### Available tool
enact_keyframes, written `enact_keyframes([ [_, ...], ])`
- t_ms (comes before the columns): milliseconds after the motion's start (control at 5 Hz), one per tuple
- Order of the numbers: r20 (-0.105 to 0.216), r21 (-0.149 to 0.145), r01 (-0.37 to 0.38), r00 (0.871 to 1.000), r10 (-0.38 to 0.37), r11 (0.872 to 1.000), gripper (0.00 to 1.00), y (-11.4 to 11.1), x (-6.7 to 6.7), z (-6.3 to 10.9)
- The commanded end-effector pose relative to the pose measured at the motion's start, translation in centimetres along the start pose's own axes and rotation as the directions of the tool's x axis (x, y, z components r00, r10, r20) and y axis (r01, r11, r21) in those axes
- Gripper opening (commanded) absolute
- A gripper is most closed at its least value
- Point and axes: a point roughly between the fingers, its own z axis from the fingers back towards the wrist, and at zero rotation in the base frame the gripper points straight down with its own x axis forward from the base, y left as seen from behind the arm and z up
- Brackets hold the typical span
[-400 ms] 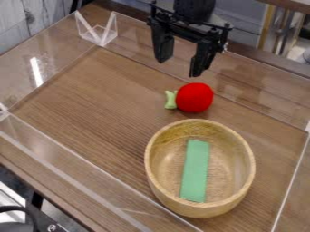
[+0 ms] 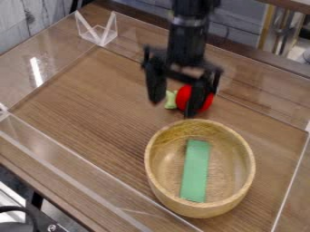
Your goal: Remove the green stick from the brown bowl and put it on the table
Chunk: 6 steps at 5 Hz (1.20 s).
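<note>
The camera view shows the green stick [image 2: 197, 170] lying flat inside the brown bowl [image 2: 164, 177], its length running toward the gripper [image 2: 179, 93]. The gripper hangs beyond the bowl's far rim, jaws spread wide and empty, blurred, partly covering the red ball [image 2: 193, 98] on the table [image 2: 85, 109].

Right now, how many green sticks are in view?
1: the flat bright green rectangular stick lies inside the round tan wooden bowl. None on the wood-grain table; the hand might hide something.
</note>
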Motion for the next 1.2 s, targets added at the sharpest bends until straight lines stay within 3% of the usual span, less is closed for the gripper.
enact_keyframes([
  [0,0.081,-0.046,-0.055,0.995,0.059,0.997,1.00,-1.3,-0.3,0.4],
  [400,0.113,-0.100,-0.142,0.982,0.153,0.985,1.00,-1.9,-0.5,0.1],
  [800,0.138,-0.151,-0.238,0.956,0.258,0.960,1.00,-2.0,-2.3,-0.3],
  [1000,0.153,-0.164,-0.253,0.948,0.278,0.953,1.00,-1.4,-2.2,0.2],
])
